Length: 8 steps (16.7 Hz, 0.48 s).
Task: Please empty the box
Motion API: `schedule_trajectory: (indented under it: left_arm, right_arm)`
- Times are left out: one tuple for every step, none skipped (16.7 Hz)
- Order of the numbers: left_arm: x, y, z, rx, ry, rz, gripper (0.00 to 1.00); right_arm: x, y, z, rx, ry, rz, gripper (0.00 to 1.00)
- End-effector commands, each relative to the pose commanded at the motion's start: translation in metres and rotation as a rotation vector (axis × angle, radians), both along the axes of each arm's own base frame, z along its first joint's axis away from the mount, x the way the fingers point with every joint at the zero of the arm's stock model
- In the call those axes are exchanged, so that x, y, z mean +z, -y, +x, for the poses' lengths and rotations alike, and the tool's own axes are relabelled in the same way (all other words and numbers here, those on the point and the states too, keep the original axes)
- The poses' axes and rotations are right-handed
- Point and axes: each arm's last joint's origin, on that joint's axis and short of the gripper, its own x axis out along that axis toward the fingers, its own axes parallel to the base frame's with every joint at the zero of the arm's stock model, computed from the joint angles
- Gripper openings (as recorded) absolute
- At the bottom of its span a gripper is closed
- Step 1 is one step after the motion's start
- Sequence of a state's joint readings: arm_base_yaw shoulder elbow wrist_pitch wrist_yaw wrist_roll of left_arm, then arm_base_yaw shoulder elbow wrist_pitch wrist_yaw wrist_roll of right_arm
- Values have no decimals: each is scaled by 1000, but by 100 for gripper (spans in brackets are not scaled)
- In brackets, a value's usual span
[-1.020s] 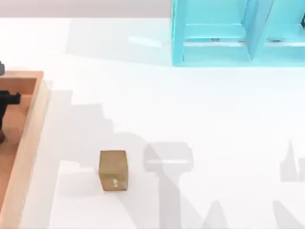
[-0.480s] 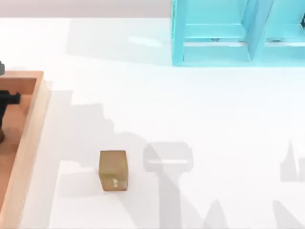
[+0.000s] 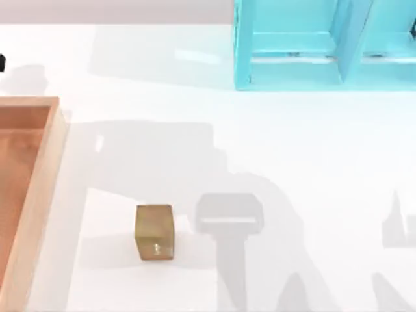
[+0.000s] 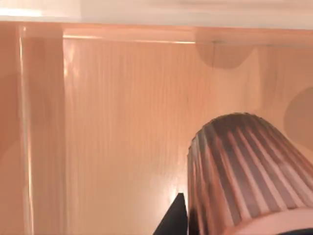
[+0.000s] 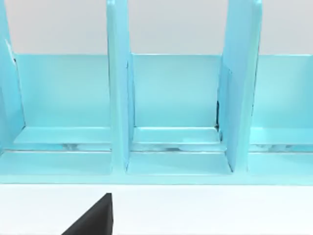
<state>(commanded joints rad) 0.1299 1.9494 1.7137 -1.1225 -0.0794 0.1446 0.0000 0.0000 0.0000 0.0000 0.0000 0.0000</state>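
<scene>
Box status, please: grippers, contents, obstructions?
Left gripper holding a ribbed dark object above the box floor. Right gripper faces the turquoise shelf. No obstruction seen.

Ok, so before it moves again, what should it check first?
1. Ribbed brown object out of the box: not ok, the left wrist view shows it over the box floor.
2. Left hand holding that object firmly: cannot tell.
3. Free table to the right of the box for setting it down: ok.
4. Tan-gold cube out of the box: ok, it stands on the table apart from the rim.
5. Right hand out of the way: ok, parked facing the turquoise shelf unit.
</scene>
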Motion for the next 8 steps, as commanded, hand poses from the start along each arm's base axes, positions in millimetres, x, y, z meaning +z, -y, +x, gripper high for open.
schedule_trajectory:
  left_arm:
    - [13,-1,-2,0,-7,-1,0]
    - [22,-2,-6,0,-28,-9,0]
    - [29,-2,-10,-3,-59,-22,0]
    - [34,-1,-15,-7,-93,-39,0]
    - [37,0,-20,-12,-126,-58,0]
    - [39,2,-25,-17,-155,-77,0]
    - [40,3,-28,-21,-178,-93,0]
    - [40,4,-30,-23,-194,-105,0]
  right_arm:
    - [0,0,0,0,0,0,100]
    - [0,0,0,0,0,0,100]
    - [0,0,0,0,0,0,100]
    - [0,0,0,0,0,0,100]
    - [0,0,0,0,0,0,100]
    - [0,0,0,0,0,0,100]
    - [0,0,0,0,0,0,100]
    - [0,0,0,0,0,0,100]
